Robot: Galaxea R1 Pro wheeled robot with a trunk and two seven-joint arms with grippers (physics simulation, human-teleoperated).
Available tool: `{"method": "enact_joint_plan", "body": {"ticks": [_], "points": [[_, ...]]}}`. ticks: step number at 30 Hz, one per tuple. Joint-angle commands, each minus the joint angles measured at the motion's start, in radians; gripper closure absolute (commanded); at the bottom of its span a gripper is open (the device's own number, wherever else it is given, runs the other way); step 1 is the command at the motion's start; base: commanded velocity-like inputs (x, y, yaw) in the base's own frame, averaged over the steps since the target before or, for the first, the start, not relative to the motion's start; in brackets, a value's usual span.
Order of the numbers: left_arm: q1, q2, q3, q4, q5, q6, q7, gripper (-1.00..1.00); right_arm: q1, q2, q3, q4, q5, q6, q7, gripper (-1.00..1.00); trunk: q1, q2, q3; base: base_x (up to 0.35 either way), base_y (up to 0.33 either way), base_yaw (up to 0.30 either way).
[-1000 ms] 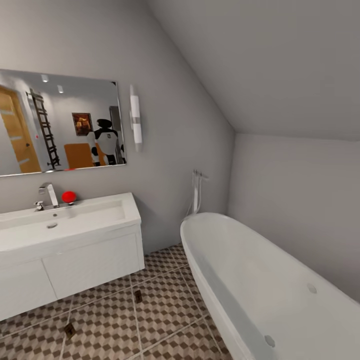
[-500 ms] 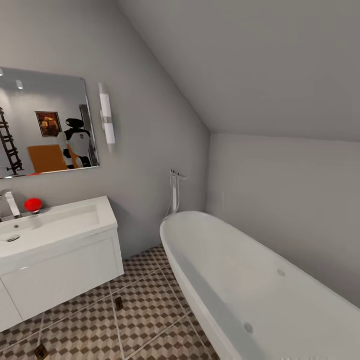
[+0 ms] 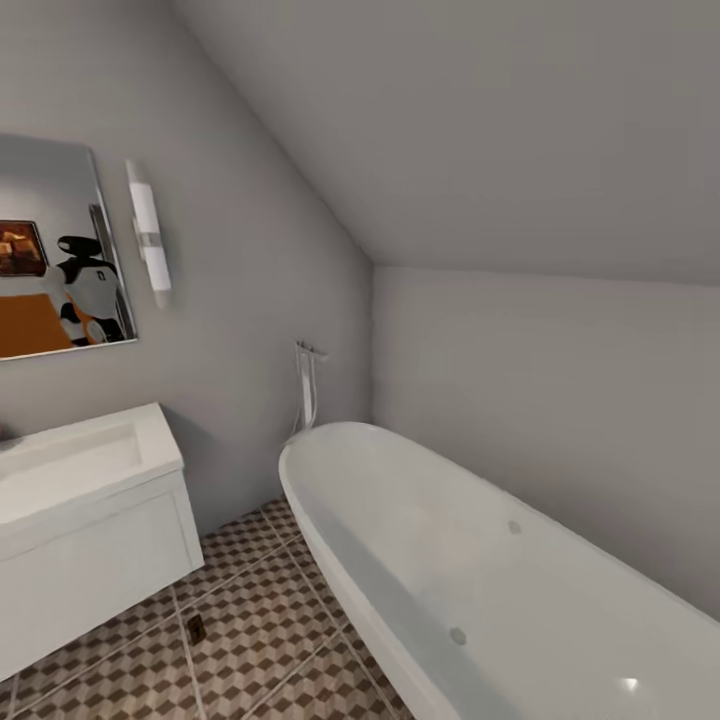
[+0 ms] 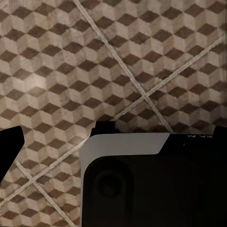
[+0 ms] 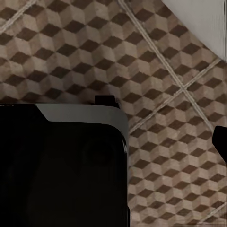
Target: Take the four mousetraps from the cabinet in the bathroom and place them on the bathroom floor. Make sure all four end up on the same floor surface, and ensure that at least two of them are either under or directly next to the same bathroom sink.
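**One mousetrap on the tiles, sink half out of shot**

A lot is cut off. The bathroom sink (image 3: 70, 455) runs off the edge of the head view, so just the end of the white basin and the vanity front under it are visible. The mirror (image 3: 55, 250) is clipped too, with only a blurry orange-and-white reflection in it.

The one mousetrap (image 3: 196, 629) visible is a tiny dark brown rectangle lying flat on the bathroom floor (image 3: 260, 640), on a grout line just beside the vanity's corner, between it and the white bathtub (image 3: 480, 560). Its long axis runs roughly away from the camera, toward the back wall. It's too small to make out the wire parts or which end is which.

The left wrist view has the cube-pattern floor (image 4: 118, 61) above a dark gripper body, and the right wrist view has floor (image 5: 94, 56) likewise. Can't tell whether either gripper is open or closed.
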Motion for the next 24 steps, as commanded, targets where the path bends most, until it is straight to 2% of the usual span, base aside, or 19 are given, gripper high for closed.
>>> {"method": "enact_joint_plan", "body": {"ticks": [1, 24], "points": [[0.0, 0.0, -0.009, 0.001, 0.01, -0.003, -0.001, -1.0, -0.002, 0.0, -0.009, 0.003, 0.01, -0.005, -0.004, -1.0, 0.0, -0.001, -0.001, 0.0, 0.0, -0.296], [-0.001, 0.0, -0.009, 0.001, 0.009, -0.003, -0.001, -1.0, -0.002, 0.002, -0.009, 0.003, 0.009, -0.006, -0.005, -1.0, 0.0, -0.001, -0.001, 0.0, 0.0, -0.296]]}}
